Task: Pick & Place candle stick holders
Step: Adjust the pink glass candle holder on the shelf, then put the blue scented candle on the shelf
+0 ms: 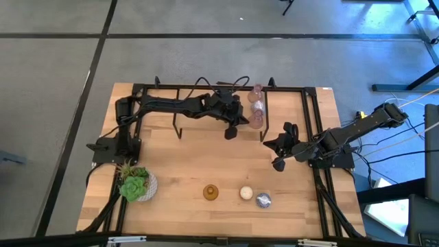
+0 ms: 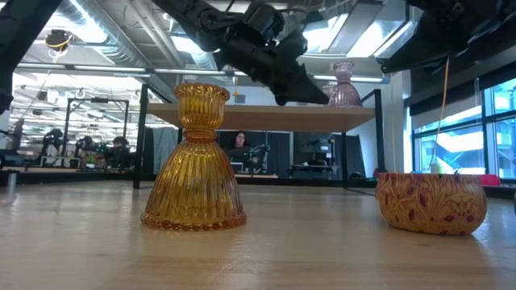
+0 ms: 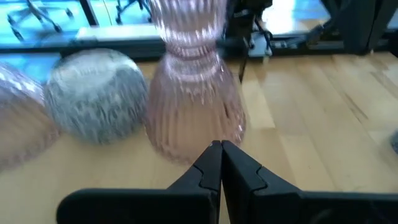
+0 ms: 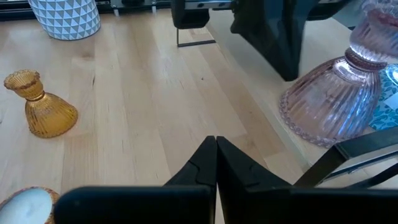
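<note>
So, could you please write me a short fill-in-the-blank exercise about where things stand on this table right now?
1. The left gripper is shut just in front of the ____ candle holder.
2. The amber candle holder stands between the cream holder and the ____.
3. The right gripper is ____ and holds nothing.

Missing words: pink; plant; shut

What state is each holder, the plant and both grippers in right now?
amber holder: upright on the table's front part, untouched.
cream holder: upright beside it, apart.
silvery holder: at the front, right of the cream one.
pink holder: upright at the back, free.
succulent: upright, front left.
left gripper: shut, empty, just short of the pink holder.
right gripper: shut, empty, above bare table.
</note>
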